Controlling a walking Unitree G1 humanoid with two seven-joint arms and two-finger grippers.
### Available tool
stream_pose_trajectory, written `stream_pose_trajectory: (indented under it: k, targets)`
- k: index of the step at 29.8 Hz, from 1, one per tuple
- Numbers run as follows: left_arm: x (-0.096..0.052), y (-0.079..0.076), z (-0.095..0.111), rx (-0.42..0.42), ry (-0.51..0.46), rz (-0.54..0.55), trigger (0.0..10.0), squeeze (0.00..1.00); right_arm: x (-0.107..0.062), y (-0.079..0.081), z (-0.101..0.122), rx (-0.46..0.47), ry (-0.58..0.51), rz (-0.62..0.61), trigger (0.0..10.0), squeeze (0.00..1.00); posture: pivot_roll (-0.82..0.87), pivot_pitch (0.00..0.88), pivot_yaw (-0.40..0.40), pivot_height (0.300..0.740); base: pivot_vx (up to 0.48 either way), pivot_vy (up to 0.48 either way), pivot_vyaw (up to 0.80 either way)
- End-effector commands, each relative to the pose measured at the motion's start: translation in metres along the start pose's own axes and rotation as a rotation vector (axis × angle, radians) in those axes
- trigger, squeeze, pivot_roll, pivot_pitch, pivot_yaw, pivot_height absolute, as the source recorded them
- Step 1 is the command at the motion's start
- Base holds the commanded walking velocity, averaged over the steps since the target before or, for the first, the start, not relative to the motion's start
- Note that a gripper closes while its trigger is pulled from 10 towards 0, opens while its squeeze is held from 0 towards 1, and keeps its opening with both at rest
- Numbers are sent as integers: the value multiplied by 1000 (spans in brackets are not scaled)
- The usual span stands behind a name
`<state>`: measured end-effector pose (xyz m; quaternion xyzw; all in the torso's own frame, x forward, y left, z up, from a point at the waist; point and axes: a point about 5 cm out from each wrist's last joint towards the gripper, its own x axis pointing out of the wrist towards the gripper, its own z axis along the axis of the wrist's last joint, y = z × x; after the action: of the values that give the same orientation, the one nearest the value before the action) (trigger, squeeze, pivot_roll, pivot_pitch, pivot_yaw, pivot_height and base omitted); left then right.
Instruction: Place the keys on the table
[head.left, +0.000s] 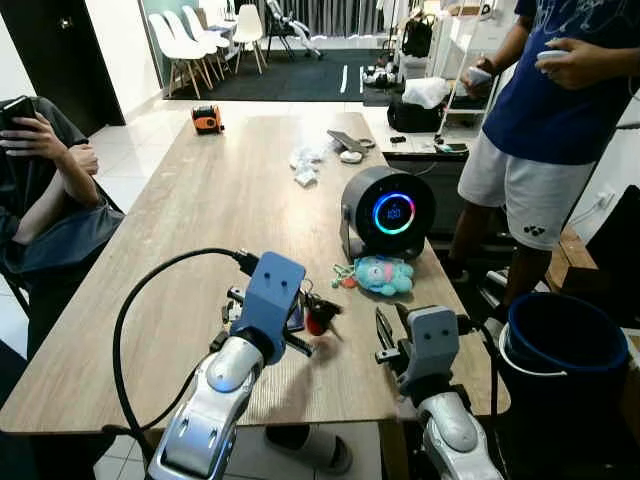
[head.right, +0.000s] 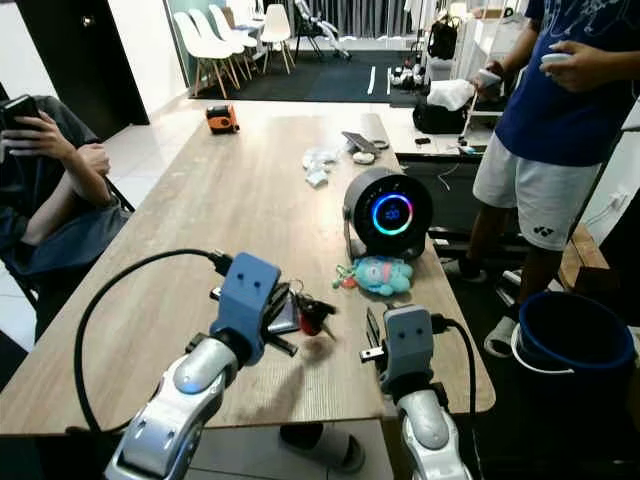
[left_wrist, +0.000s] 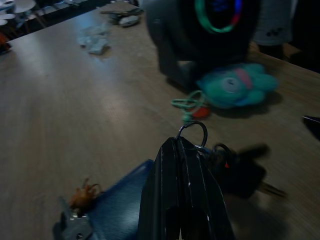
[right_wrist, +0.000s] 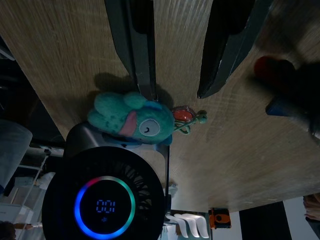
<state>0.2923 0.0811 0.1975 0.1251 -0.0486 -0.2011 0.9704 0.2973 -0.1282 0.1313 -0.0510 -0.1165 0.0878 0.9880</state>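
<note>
Holding the keys (head.left: 316, 318) just above the wooden table (head.left: 200, 210) near its front edge, my left gripper (left_wrist: 186, 150) had its two black fingers pressed together on the key ring, and the bunch with its red tag and black fob dangled from them. A dark blue flat tag lay under the fingers in the left wrist view; whether it touched the table I could not tell. Further right, my right gripper (head.left: 391, 330) hovered over the table's front right corner, its fingers apart and holding nothing. Beyond it, towards the right edge, a teal plush toy (head.left: 383, 274) lay touching the base of a round black fan (head.left: 388, 212) with a glowing ring. One person sat at the left edge of the table, and another stood past the right edge beside a dark bucket (head.left: 565, 345).

As I judged it, the risk lay in the release: letting go this near the front edge could send the keys sliding off to the floor. The ring might also catch on a finger and fail to drop.
</note>
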Motion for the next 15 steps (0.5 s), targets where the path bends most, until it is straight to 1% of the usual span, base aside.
stream_pose_trajectory:
  k: [1, 4, 5, 6, 7, 8, 9, 10, 11, 15]
  targets:
    - [-2, -1, -2, 30, 17, -14, 10000, 0, -2, 1, -3, -1, 16, 0, 10000, 0, 35, 149, 69, 740, 0, 0, 0]
    - [-1, -12, -3, 27, 39, -47, 10000, 0, -2, 2, -2, 1, 16, 3, 10000, 0, 34, 150, 70, 740, 0, 0, 0]
    - [-1, -16, -3, 20, 40, -60, 10000, 106, -2, 2, -3, 1, 17, 2, 10000, 0, 34, 150, 71, 740, 0, 0, 0]
    - [-1, -16, -3, 20, 40, -60, 10000, 106, -2, 2, -3, 1, 17, 2, 10000, 0, 34, 150, 71, 740, 0, 0, 0]
    - [-2, -19, -3, 17, 40, -71, 10000, 243, -2, 2, -3, 1, 17, 1, 10000, 0, 34, 150, 71, 740, 0, 0, 0]
    - [-2, -21, -2, 16, 41, -77, 10000, 243, -2, 2, -3, 1, 18, 1, 10000, 0, 34, 150, 71, 740, 0, 0, 0]
    - [-2, -23, -2, 11, 42, -76, 10000, 937, -2, 2, -3, 1, 18, 0, 10000, 0, 32, 149, 73, 740, 0, 0, 0]
    - [-2, -23, -2, 11, 42, -76, 10000, 937, -2, 2, -3, 1, 18, 0, 10000, 0, 32, 149, 73, 740, 0, 0, 0]
    - [-1, -24, -2, 5, 43, -74, 10000, 1000, -2, 2, -3, 2, 19, 0, 10000, 0, 32, 149, 73, 740, 0, 0, 0]
    - [2, -23, -1, -14, 41, -54, 10000, 1000, -2, 2, -4, 1, 20, -1, 10000, 0, 32, 148, 73, 740, 0, 0, 0]
